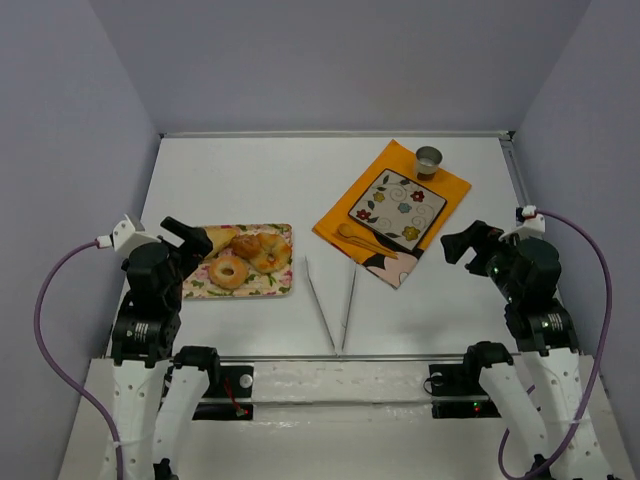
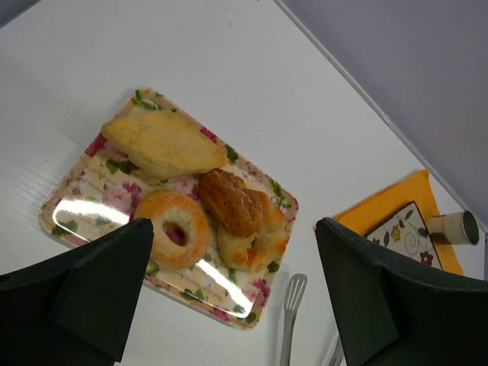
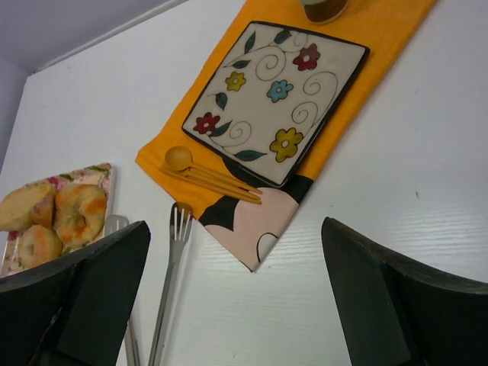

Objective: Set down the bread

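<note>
1. Nearest to us, the left gripper (image 2: 236, 229) hangs over the floral tray (image 2: 72, 200), with its 2 fingers wide apart and holding nothing.
2. The right gripper (image 3: 235, 227) also has its fingers apart, above the table near the orange cloth (image 3: 374, 46).
3. The tray holds 4 pieces: the bread (image 2: 152, 210) on the side towards the arms, 2 brown pastries (image 2: 229, 202) just beside it, and a pale wedge (image 2: 164, 142) behind.
4. On the cloth we see a square flowered plate (image 3: 274, 99), a small cup (image 1: 428, 160) and a wooden spoon (image 3: 179, 158).

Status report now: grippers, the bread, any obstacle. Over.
Left gripper and right gripper open, empty. Bread on floral tray, beside pastries. Tongs lie between tray and plate.
</note>
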